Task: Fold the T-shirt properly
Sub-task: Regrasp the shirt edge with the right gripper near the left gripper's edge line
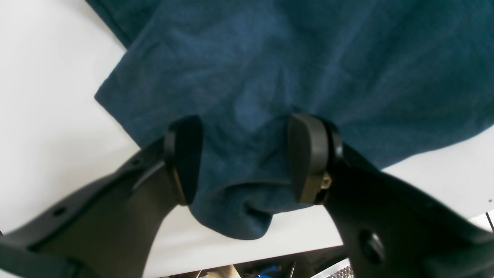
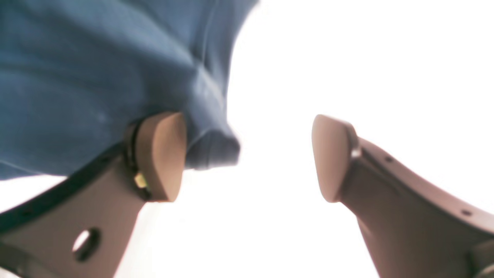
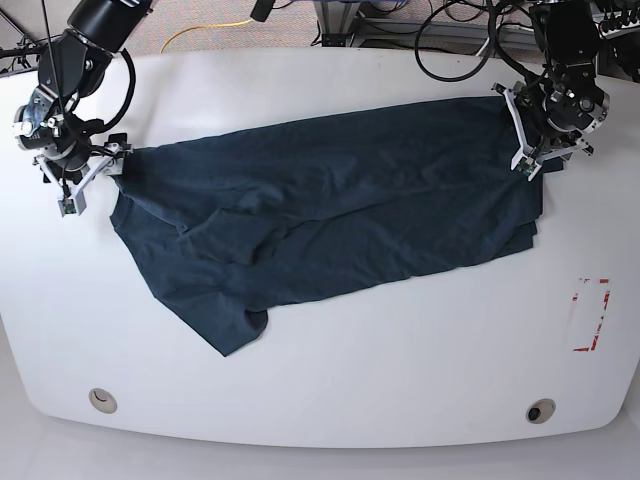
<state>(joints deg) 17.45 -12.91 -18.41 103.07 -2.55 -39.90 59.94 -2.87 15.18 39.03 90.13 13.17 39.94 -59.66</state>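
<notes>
The left gripper [image 1: 243, 158] is part open over the T-shirt [image 3: 330, 215]; the right gripper [image 2: 247, 158] stands apart, cloth brushing one finger. The white table [image 3: 400, 370] spans the frame.

T-shirt [image 3: 330, 200] blocks mid table [image 3: 330, 380], front prob. free

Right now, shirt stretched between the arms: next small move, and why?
Probably re-close the right gripper: its jaws stand wide apart, the T-shirt edge only beside one pad. The left gripper has cloth beneath its parted pads. Until both hold, any fold would drag one side.
</notes>
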